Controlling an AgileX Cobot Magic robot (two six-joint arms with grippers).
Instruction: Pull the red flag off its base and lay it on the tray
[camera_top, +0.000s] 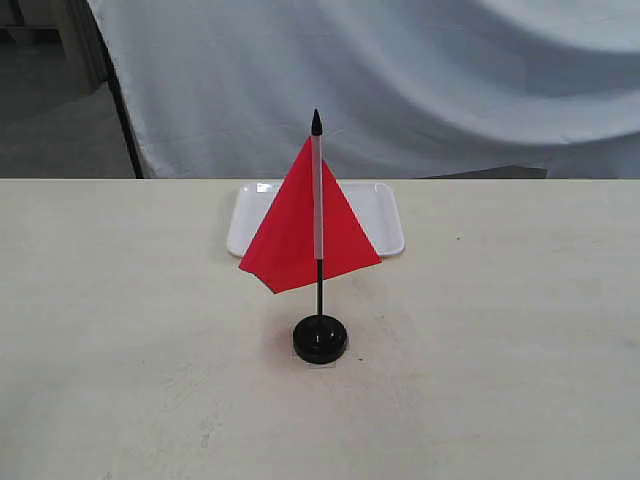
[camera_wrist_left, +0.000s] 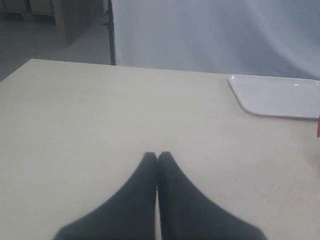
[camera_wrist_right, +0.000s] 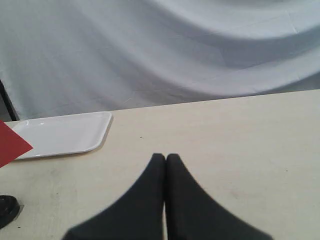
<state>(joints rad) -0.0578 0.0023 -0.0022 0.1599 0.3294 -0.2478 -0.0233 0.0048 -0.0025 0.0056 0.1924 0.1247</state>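
Note:
The red flag (camera_top: 300, 235) stands upright in the middle of the table, its black stick planted in the round black base (camera_top: 320, 339). Behind it lies the white tray (camera_top: 385, 225), also seen in the left wrist view as the tray (camera_wrist_left: 280, 95) and in the right wrist view as the tray (camera_wrist_right: 60, 134). A corner of the red flag (camera_wrist_right: 10, 144) and part of the base (camera_wrist_right: 7, 207) show in the right wrist view. My left gripper (camera_wrist_left: 158, 156) is shut and empty over bare table. My right gripper (camera_wrist_right: 165, 158) is shut and empty too. Neither arm appears in the exterior view.
A pale cloth backdrop (camera_top: 400, 80) hangs behind the table's far edge. The tabletop (camera_top: 520, 350) is a light wood colour. A dark post (camera_wrist_left: 111, 30) stands at the backdrop's left side, with floor beyond it.

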